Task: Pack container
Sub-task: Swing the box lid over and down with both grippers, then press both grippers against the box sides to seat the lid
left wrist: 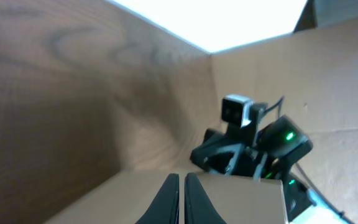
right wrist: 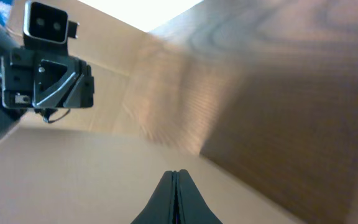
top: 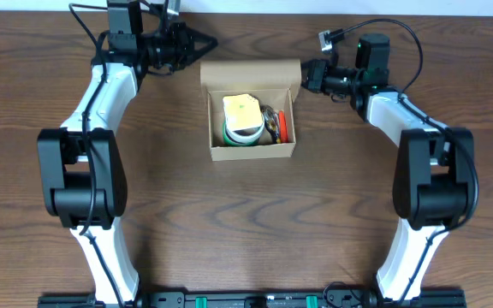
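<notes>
The container [top: 252, 152] is a small tan cardboard box at the table's middle, open, with its flap lid [top: 251, 74] laid back on the far side. Inside lie a white and green tape roll [top: 243, 133] with a yellow piece on top, a dark item and a red item [top: 284, 127]. My left gripper [top: 207, 43] is shut, empty, at the flap's far left corner; in the left wrist view its tips [left wrist: 181, 178] hover over the flap [left wrist: 241, 199]. My right gripper [top: 305, 75] is shut, empty, at the flap's right edge, with its tips [right wrist: 174, 173] over the cardboard [right wrist: 73, 180].
The box stands on a brown wood table [top: 246, 222]. The right arm's wrist camera [left wrist: 241, 112] shows across the flap in the left wrist view. The left arm's camera [right wrist: 45, 22] shows in the right wrist view. A pale wall strip runs behind the table's far edge.
</notes>
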